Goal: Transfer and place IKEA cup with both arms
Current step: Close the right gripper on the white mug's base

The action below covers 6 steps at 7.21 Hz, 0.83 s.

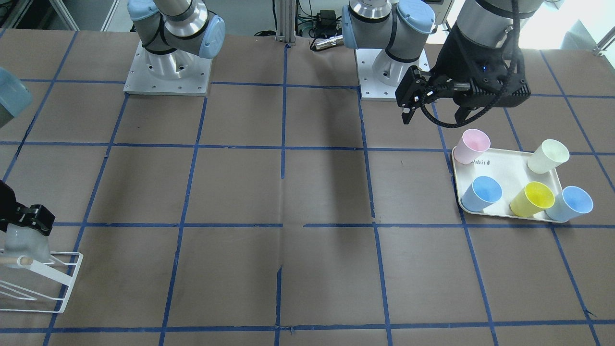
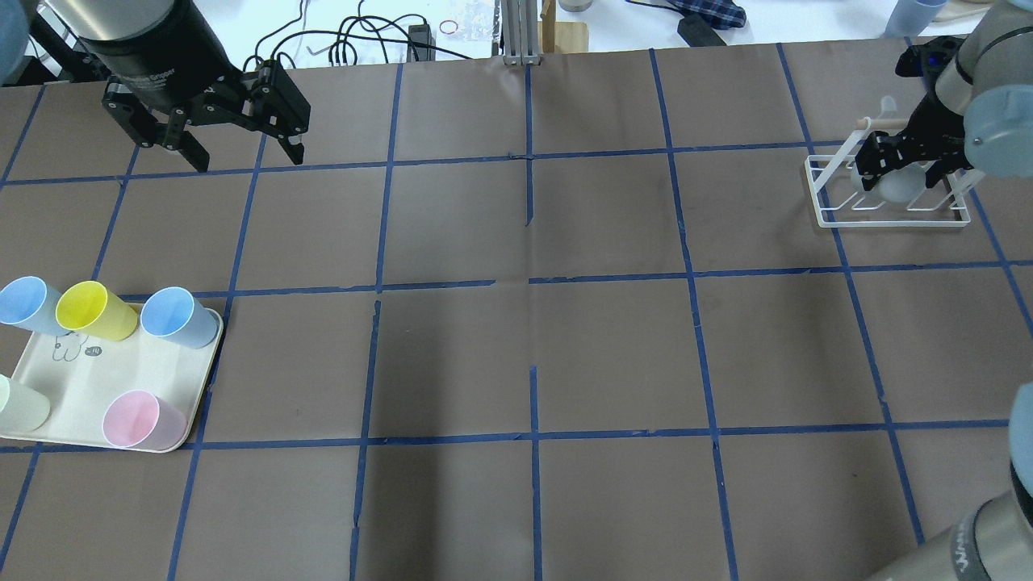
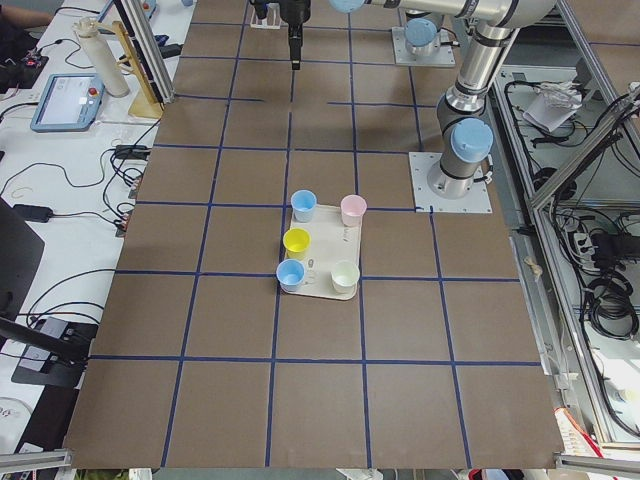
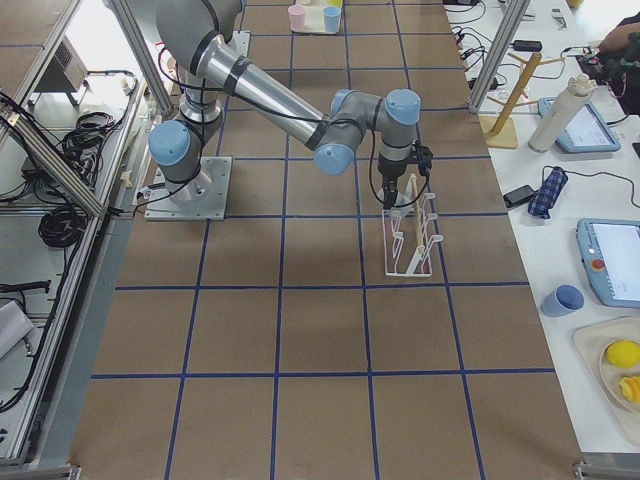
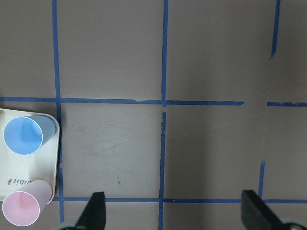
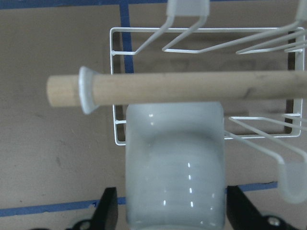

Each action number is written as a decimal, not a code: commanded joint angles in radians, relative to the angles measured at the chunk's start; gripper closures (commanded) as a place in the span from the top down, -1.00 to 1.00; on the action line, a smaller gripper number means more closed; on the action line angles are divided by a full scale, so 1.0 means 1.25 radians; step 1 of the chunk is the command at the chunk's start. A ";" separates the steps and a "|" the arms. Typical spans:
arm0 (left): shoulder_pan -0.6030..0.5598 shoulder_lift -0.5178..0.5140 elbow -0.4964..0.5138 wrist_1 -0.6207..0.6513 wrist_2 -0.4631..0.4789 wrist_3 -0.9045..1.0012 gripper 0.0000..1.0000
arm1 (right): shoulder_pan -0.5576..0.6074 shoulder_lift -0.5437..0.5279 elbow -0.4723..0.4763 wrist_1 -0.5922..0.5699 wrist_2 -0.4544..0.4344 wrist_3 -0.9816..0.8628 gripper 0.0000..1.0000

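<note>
Brown paper covers the worktop (image 2: 613,363), ruled into squares by blue tape, and the right arm (image 4: 270,100) and the left arm (image 1: 485,24) work at opposite ends of it. At the right arm's end stands a white wire rack (image 4: 408,250) with a wooden bar (image 6: 192,88) along its top. The IKEA cup (image 6: 175,172) sits in that rack, directly between the right fingers (image 6: 108,211), with the bar crossing just beyond the fingertips. Those fingers flank the cup closely on both sides. A thin sliver of worktop seems to show between one finger and the wall, so you cannot tell whether they pinch it or only bracket it. The left fingers (image 5: 96,213) are spread wide with nothing between them, above bare worktop, with a cream tray (image 2: 81,379) of pastel cups (image 2: 97,311) off to one side of them.

Expect the cup to be very light: thin moulded plastic, stiff enough to hold its shape yet likely to flex if you squeeze near the open rim. Its wall is glossy, so count it as slippery, and the taper means a hard pinch may push it out along the fingers. Take it across the middle of the wall, fingers on opposite sides, with modest force. It should survive a knock, but it will tip or skid at a touch, and the rack and bar close round the fingers could snag it.

To look at, it is a plain whitish-grey tumbler, handleless, slightly translucent, with small bright glints down its side
</note>
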 commanded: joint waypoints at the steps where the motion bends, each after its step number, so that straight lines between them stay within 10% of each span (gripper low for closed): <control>1: 0.000 0.001 -0.001 0.000 0.000 0.001 1.00 | 0.000 0.002 -0.009 0.000 0.001 -0.003 -0.21; 6: 0.000 0.001 -0.002 0.000 0.000 0.001 1.00 | -0.001 -0.078 -0.028 0.094 0.014 -0.005 -0.26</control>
